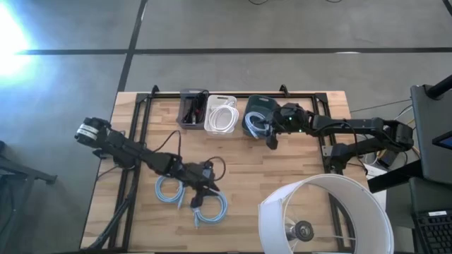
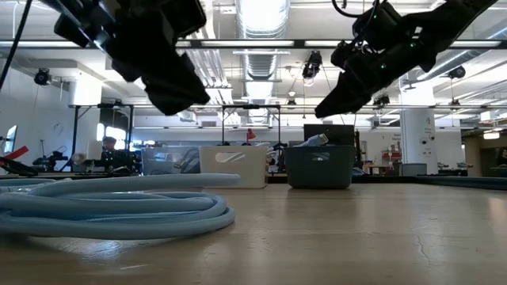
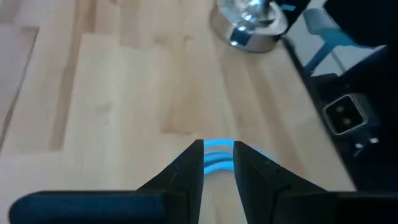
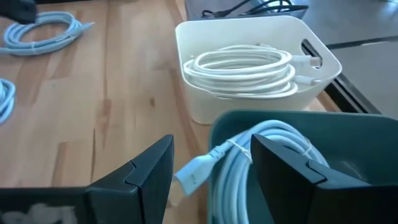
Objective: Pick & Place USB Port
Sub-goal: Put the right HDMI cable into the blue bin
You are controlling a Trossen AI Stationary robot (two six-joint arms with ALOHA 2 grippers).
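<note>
Two pale blue coiled USB cables lie flat on the wooden table, one [image 1: 169, 190] left of the other [image 1: 210, 209]. My left gripper [image 1: 203, 190] hovers over them with its fingers slightly open; part of a blue coil [image 3: 217, 160] shows past the fingertips, and the low view shows the gripper [image 2: 186, 99] well above the coil [image 2: 111, 210]. A third blue cable [image 4: 261, 149] lies coiled in the dark green bin [image 1: 258, 116], its plug [image 4: 193, 175] sticking out over the rim. My right gripper [image 1: 270, 141] hangs half open just above and in front of that bin, touching nothing.
A white bin [image 1: 221, 113] with a white cable and a small dark bin [image 1: 192, 109] with black cables stand left of the green bin at the far edge. A large white lampshade [image 1: 325, 215] fills the near right corner. Bare wood lies between the coils and the bins.
</note>
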